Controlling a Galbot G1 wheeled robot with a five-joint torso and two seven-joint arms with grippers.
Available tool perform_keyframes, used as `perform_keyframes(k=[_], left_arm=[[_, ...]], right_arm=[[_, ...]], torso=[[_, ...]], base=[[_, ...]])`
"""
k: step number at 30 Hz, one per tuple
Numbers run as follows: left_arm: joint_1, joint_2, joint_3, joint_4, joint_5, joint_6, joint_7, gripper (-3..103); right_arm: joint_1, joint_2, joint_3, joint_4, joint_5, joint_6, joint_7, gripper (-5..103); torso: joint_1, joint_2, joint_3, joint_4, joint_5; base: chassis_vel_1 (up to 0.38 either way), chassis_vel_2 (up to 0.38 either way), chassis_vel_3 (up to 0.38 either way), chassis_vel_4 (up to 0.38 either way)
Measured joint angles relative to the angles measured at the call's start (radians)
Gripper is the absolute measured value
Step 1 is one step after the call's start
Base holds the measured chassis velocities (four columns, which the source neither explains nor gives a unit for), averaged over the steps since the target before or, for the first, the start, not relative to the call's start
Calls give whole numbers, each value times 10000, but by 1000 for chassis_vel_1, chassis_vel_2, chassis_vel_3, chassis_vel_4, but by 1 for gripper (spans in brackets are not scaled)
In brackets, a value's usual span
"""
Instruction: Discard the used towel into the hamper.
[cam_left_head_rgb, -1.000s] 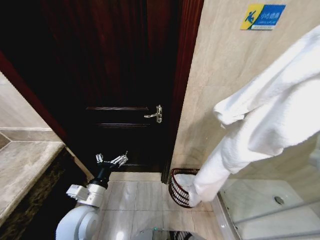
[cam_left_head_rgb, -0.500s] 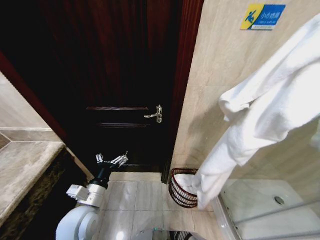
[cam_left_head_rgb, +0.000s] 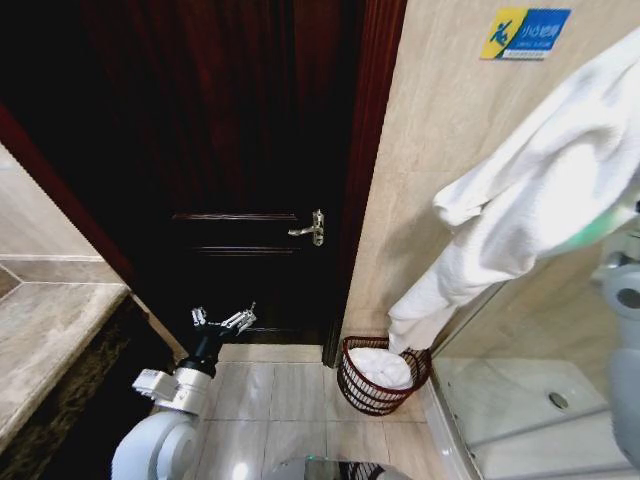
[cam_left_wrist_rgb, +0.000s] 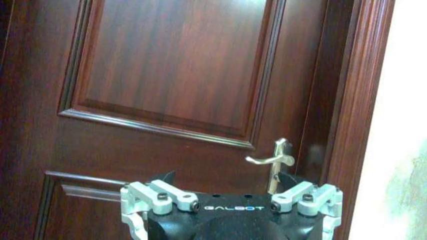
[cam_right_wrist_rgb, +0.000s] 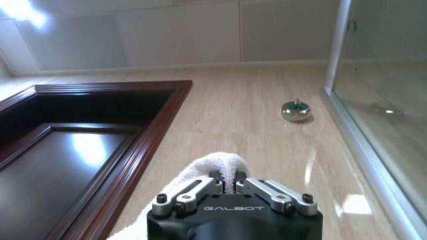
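Observation:
A large white towel (cam_left_head_rgb: 530, 190) hangs from the upper right of the head view, close to the tiled wall. Its lower end (cam_left_head_rgb: 412, 322) reaches down to the rim of the hamper (cam_left_head_rgb: 352, 385), a small reddish-brown wire basket on the floor beside the door frame. White cloth (cam_left_head_rgb: 383, 367) lies inside the hamper. In the right wrist view my right gripper (cam_right_wrist_rgb: 232, 184) is shut on a fold of the towel (cam_right_wrist_rgb: 217, 165). My left gripper (cam_left_head_rgb: 222, 320) stands open and parked low in front of the dark door, also in the left wrist view (cam_left_wrist_rgb: 230, 199).
A dark wooden door (cam_left_head_rgb: 220, 130) with a metal handle (cam_left_head_rgb: 312, 229) fills the middle. A stone counter (cam_left_head_rgb: 50, 330) is at the left. A glass shower screen and white shower tray (cam_left_head_rgb: 540, 410) lie to the right of the hamper. My right arm (cam_left_head_rgb: 625, 300) shows at the right edge.
The towel's hanging tail has risen and drawn back from in front of the hamper to its rim, leaving white cloth inside. My right arm has come into view at the right edge. The left arm is still.

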Motion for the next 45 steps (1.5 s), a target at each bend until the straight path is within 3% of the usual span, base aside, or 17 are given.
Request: perform_keyframes(k=[13, 45], left_arm=[[0, 0, 0, 0, 0, 0, 0, 100], [0, 0, 0, 0, 0, 0, 0, 100]], right_arm=[[415, 379, -730, -215, -459, 18, -36, 5], [-287, 698, -595, -241, -733, 209, -51, 5]], torso=[[0, 0, 0, 0, 0], [0, 0, 0, 0, -1]], base=[[0, 0, 0, 0], [0, 0, 0, 0]])
